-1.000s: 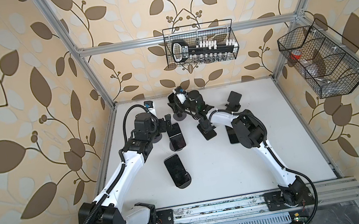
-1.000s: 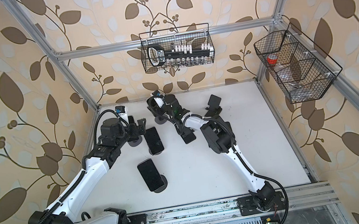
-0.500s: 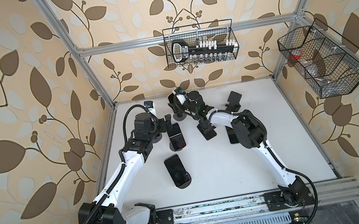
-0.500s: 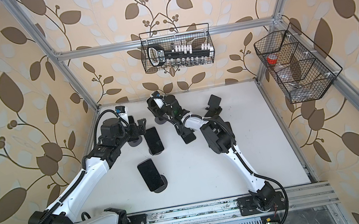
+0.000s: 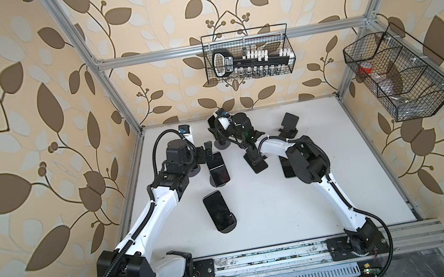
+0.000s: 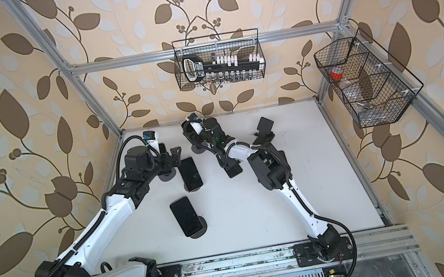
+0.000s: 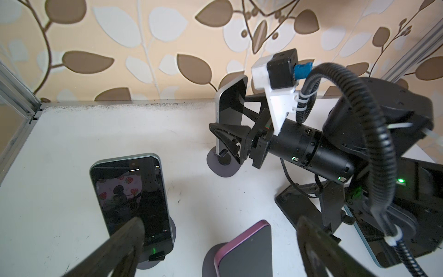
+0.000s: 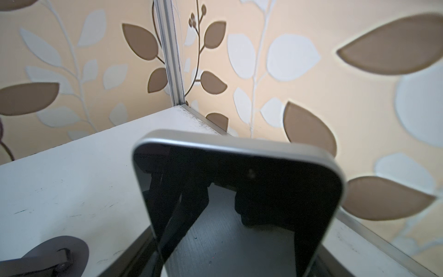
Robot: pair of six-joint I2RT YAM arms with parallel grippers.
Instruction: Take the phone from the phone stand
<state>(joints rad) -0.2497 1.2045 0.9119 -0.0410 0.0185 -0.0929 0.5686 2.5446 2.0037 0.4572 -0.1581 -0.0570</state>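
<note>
Here, in a top view, the right claw (image 5: 217,134) meets the stand (image 5: 223,144) by the back wall (image 5: 177,104). Left wrist: the right claw's jaws straddle the upright phone (image 7: 231,108), grip unclear; the left claw (image 7: 220,225) gapes. Right wrist: it looks slick, rigid glass, best pinched by its long edges.

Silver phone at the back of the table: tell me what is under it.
Under the silver phone is a phone stand with a round dark base on the white table. The right gripper straddles the phone and hides where they meet.
</note>
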